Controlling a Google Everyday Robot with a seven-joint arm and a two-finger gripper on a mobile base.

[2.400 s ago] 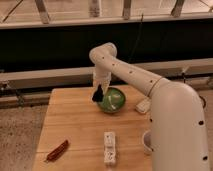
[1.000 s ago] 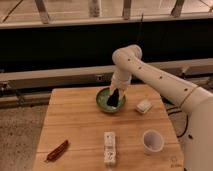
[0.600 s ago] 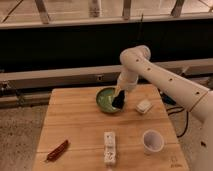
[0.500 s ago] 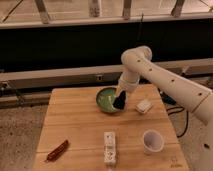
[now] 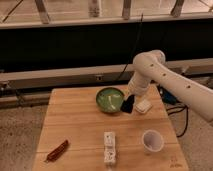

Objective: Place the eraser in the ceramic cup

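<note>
Right now I see the end effector (image 5: pixel 129 103) clamped on the eraser (image 5: pixel 128 105), hanging at the right rim of the green bowl (image 5: pixel 109 99), just beside the small white pad (image 5: pixel 143 106). Nearer me the cup (image 5: pixel 152 140) stands upright by the bench's (image 5: pixel 80 125) right edge, bare wood between. Left of it lie a ridged white block (image 5: pixel 109 147) and a red stick (image 5: pixel 57 150).

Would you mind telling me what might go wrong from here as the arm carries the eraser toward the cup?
The hand holds the eraser high near the green bowl and the white pad, so it may clip either if it dips. The ceramic cup is narrow; the eraser could catch its rim or tip it.
</note>
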